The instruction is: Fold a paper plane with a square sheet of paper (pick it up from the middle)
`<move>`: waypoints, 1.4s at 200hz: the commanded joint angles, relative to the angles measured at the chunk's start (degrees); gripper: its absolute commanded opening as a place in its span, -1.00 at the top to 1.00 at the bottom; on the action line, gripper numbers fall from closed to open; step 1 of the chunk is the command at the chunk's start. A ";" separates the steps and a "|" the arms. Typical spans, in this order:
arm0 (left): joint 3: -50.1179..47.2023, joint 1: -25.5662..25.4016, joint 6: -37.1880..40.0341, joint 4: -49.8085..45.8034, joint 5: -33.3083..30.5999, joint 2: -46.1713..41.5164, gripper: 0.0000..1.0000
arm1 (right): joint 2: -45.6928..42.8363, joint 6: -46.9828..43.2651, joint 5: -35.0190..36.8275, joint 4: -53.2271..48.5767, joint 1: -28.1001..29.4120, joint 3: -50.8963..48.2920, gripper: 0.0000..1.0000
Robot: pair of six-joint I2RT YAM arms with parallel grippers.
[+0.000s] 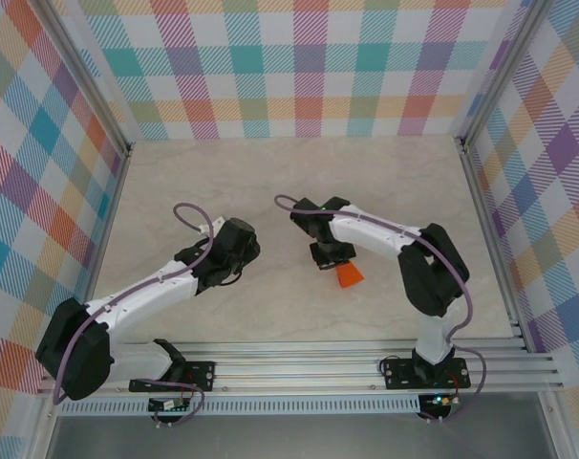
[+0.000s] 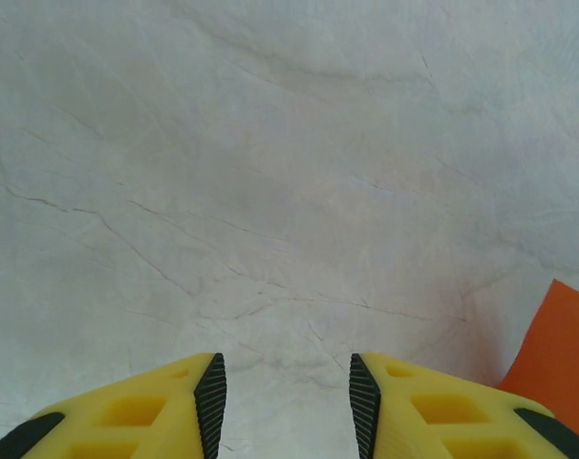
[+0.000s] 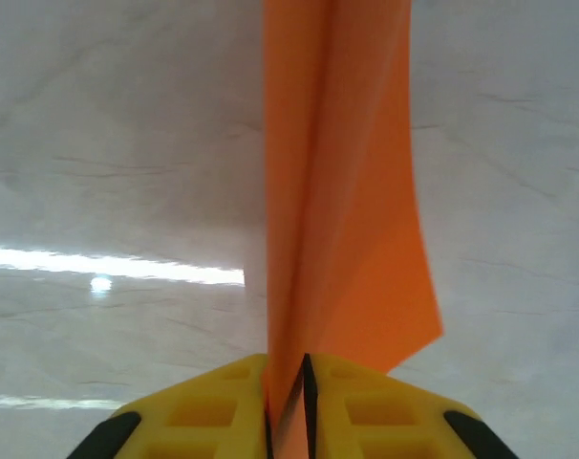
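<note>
Right end effector (image 3: 288, 382): clenching on the paper plane (image 3: 337, 191); its yellow fingers (image 3: 203, 406) are pinching the folded edge, with a bare sliver of space between them.
Paper plane, right wrist view: bright orange, folded narrow, a crease running lengthwise; it is stretching straight away from the grip, one flap flaring out to the right.
Paper plane, top view: an orange corner is poking out just below the right end effector, right of the middle of the table (image 1: 223, 182), toward its near side. Whether it is touching the surface, cannot tell.
Left end effector (image 2: 287, 392): released; the two black pads (image 2: 211, 397) are standing apart, and bare table is showing through the gap.
Left wrist view: a corner of the orange paper is edging in at the right border, near the right-hand finger; contact cannot be told.
Arms, top view: the left one is reaching in from the left, its wrist apart from the paper; the right one is bending over it.
Table: pale, marble-veined.
</note>
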 commanded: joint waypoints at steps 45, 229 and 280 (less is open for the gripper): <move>-2.58 0.76 0.28 -2.44 -2.06 -4.22 0.13 | 2.07 1.38 -18.02 8.63 3.34 3.92 0.06; 18.15 -3.39 10.43 11.16 25.90 33.24 0.42 | -8.37 -12.87 -48.06 30.29 -25.95 -22.71 0.00; 21.04 -3.31 10.75 9.71 24.28 38.52 0.51 | -8.24 -13.37 -50.57 31.09 -27.08 -24.18 0.39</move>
